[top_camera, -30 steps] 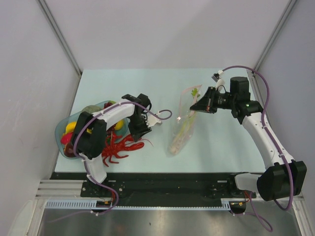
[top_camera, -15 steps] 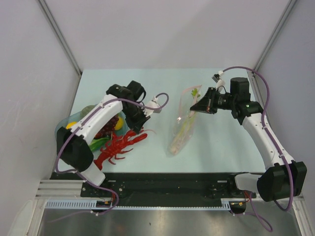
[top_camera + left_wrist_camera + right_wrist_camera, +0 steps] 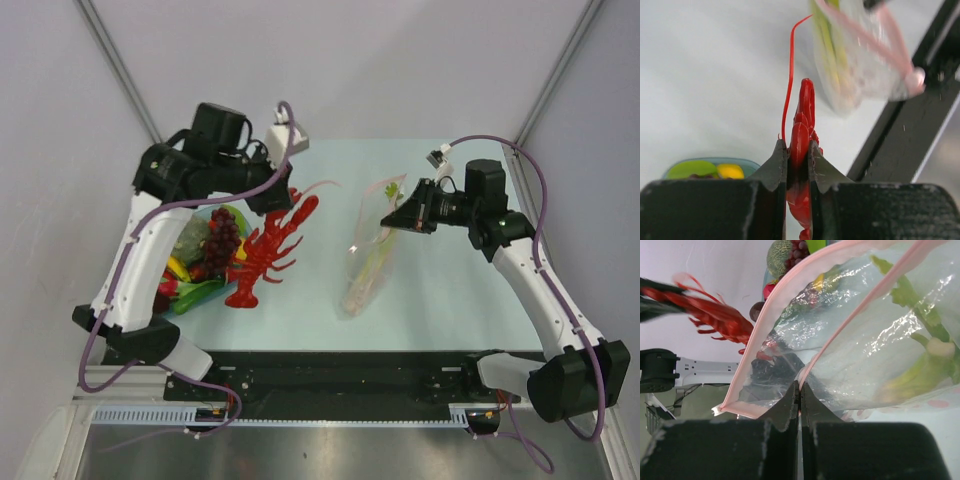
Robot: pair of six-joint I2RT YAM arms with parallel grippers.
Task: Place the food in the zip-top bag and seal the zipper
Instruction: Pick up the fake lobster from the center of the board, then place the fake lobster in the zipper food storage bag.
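My left gripper (image 3: 283,200) (image 3: 799,146) is shut on the red lobster (image 3: 268,250) (image 3: 801,135) and holds it hanging above the table, left of the zip-top bag (image 3: 368,262). My right gripper (image 3: 397,220) (image 3: 799,386) is shut on one side of the bag's pink zipper (image 3: 840,327), holding the mouth lifted and open. The pale green celery stalk (image 3: 920,365) lies inside the bag. The bag (image 3: 855,55) also shows ahead in the left wrist view. Grapes (image 3: 222,235) and other vegetables stay in the dish.
The translucent blue-green dish (image 3: 160,300) with the remaining toy foods sits at the table's left side under the left arm. A black rail (image 3: 330,365) runs along the near table edge. White walls close the sides and back.
My left arm has lifted the lobster off the table and swung it up and rightward toward the bag. The right gripper has kept its hold on the bag's mouth.
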